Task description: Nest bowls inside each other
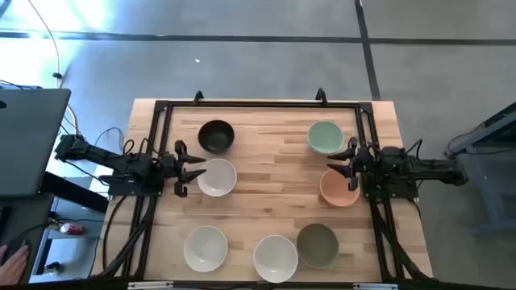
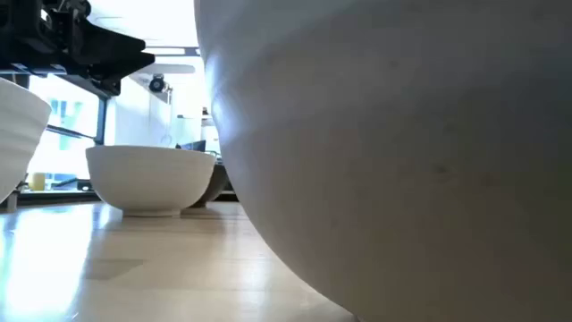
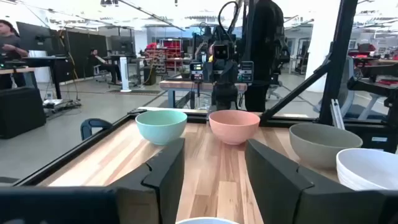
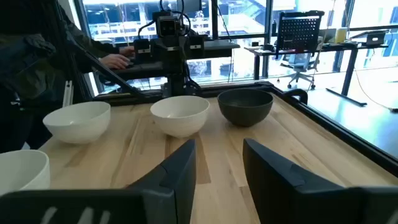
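Observation:
Seven bowls stand apart on their bases on the wooden table, none nested. In the high view I see the black bowl (image 1: pixel 216 135), a white bowl (image 1: pixel 216 177), the mint bowl (image 1: pixel 325 137), the peach bowl (image 1: pixel 339 189), two more white bowls (image 1: pixel 205 246) (image 1: pixel 276 256) and the olive-grey bowl (image 1: pixel 316 244). My left gripper (image 1: pixel 196 171) (image 3: pixel 214 155) is open high above the left rim of the far white bowl. My right gripper (image 1: pixel 339 165) (image 4: pixel 219 152) is open, above the peach bowl's far rim. The nearest white bowl (image 2: pixel 402 134) fills the low view.
A black metal frame (image 1: pixel 161 109) runs along the table's left, far and right edges. Bare wood lies in the table's middle (image 1: pixel 274 173). A laptop (image 1: pixel 24 137) and cables sit off the table's left side. A person (image 3: pixel 7 31) shows in the room beyond.

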